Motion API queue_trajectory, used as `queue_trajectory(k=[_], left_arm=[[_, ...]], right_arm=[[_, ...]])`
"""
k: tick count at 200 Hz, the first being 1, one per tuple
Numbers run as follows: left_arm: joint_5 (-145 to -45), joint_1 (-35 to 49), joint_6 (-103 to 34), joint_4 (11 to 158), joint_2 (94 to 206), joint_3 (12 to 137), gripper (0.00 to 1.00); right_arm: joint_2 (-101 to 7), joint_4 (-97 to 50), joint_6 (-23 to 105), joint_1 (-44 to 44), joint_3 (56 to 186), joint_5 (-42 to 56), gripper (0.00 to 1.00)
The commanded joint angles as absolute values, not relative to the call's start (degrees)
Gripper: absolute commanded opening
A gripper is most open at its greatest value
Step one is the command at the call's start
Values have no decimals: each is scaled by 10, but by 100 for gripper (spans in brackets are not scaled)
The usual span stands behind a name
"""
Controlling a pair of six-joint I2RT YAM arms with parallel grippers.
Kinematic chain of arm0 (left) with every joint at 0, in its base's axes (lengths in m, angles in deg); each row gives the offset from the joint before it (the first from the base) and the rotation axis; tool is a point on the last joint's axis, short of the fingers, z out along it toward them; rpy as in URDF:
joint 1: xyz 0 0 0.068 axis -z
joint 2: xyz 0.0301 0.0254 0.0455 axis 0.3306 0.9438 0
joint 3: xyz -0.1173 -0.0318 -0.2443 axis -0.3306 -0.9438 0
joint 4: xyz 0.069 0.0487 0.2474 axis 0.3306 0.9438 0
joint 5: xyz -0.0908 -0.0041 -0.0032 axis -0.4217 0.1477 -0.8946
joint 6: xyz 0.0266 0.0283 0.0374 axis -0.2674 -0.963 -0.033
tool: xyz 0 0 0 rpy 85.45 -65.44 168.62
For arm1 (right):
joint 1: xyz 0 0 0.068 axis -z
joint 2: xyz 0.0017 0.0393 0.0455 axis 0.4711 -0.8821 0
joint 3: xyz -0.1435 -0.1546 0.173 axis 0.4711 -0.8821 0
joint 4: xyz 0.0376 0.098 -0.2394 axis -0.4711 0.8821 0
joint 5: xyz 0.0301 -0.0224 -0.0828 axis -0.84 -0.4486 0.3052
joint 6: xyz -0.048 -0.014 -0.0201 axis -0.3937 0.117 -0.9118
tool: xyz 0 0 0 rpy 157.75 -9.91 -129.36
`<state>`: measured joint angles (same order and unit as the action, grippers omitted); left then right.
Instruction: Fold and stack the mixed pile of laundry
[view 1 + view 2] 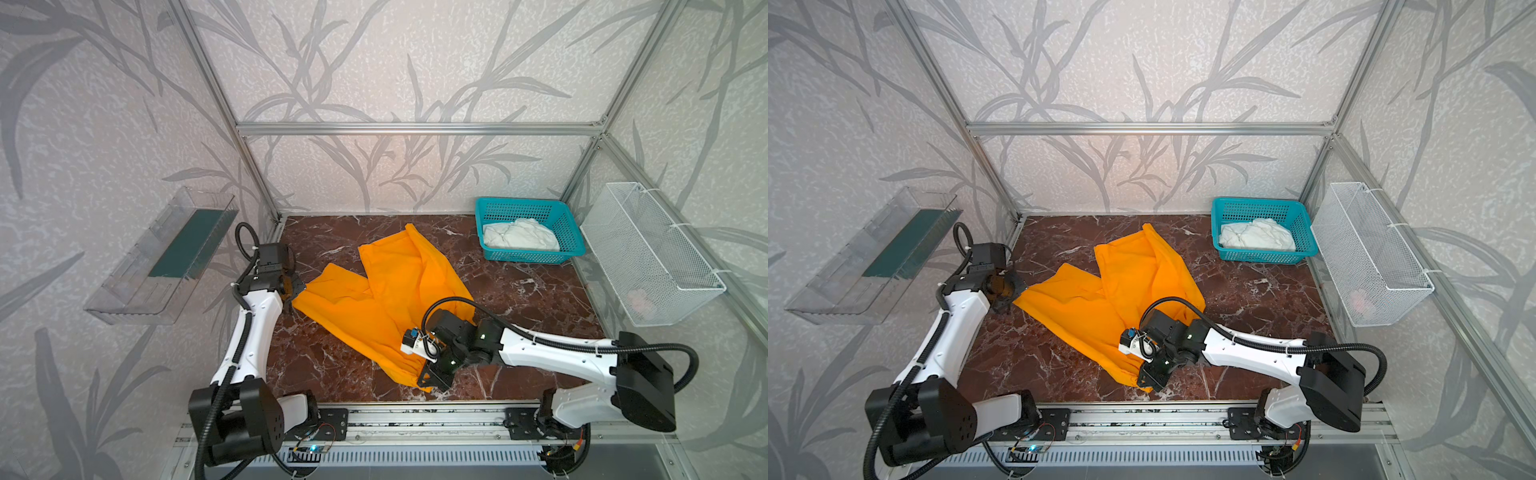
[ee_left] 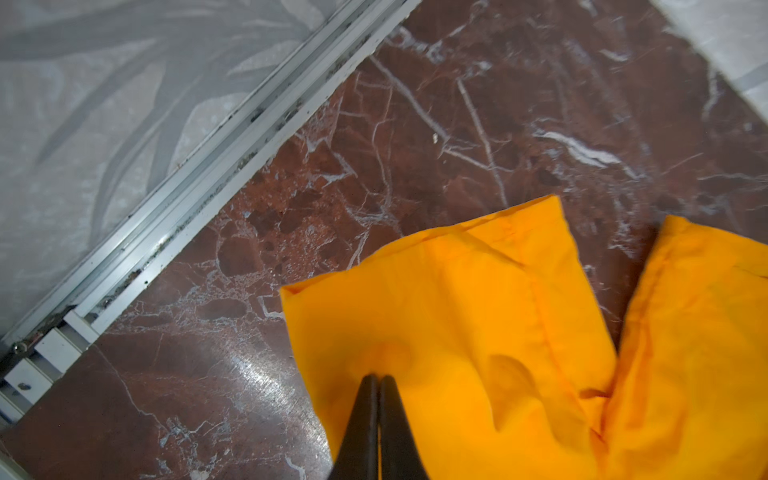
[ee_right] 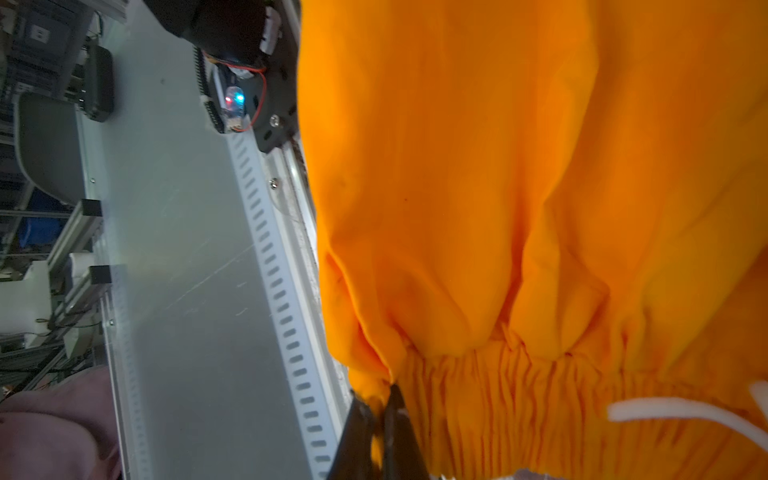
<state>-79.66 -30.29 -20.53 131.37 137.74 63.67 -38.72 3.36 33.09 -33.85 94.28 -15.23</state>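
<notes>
Only one pinch holds the orange trousers [image 1: 386, 291], at the waist; I want one at each end for pulling the garment straight before any fold. My left gripper [image 2: 378, 379] has its jaws pressed together on nothing, above the cuff [image 2: 428, 266] of one leg, out by the left side of the marble tabletop [image 1: 523, 316], so that leg lies loose in both top views. My right gripper [image 3: 380, 401] is clamped on the corner of the gathered elastic waistband [image 3: 519, 386], just beside the white drawstring [image 3: 681, 409], near the front rail. Gripping the band at its corner rather than its middle should let me tension the whole side seam. The other leg lies loose, angled toward the back of the table, and I judge it will need laying over once the first is flat. The white shirt [image 1: 519, 237] sits crumpled inside the teal basket [image 1: 521, 203] in the back right corner, well apart from both arms, waiting its turn. My worry is the thin waistband bite slipping under tension.
</notes>
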Motion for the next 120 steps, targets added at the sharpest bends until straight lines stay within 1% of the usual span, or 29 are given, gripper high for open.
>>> queue_trajectory(k=[1,25,44,48,66,96,120], left_arm=[[-835,-304,-244,1329,1368,690,0],[-872,-278,-254,1326,1395,756,0],[-863,-228,-273,1330,1436,827,0],[-859,-216,-278,1331,1446,845,0],[-846,-162,-302,1340,1504,928,0],[-838,-107,-312,1371,1616,1080,0],[-814,-101,-263,1459,1691,1170,0]], right_arm=[[-369,32,348,-335,948,-220,0],[-354,-2,379,-317,931,-250,0],[-339,-16,399,-310,923,-274,0],[-336,-18,403,-292,922,-279,0],[-315,-31,427,-272,911,-286,0],[-270,-67,488,-214,877,-284,0],[-247,-43,485,-187,866,-253,0]])
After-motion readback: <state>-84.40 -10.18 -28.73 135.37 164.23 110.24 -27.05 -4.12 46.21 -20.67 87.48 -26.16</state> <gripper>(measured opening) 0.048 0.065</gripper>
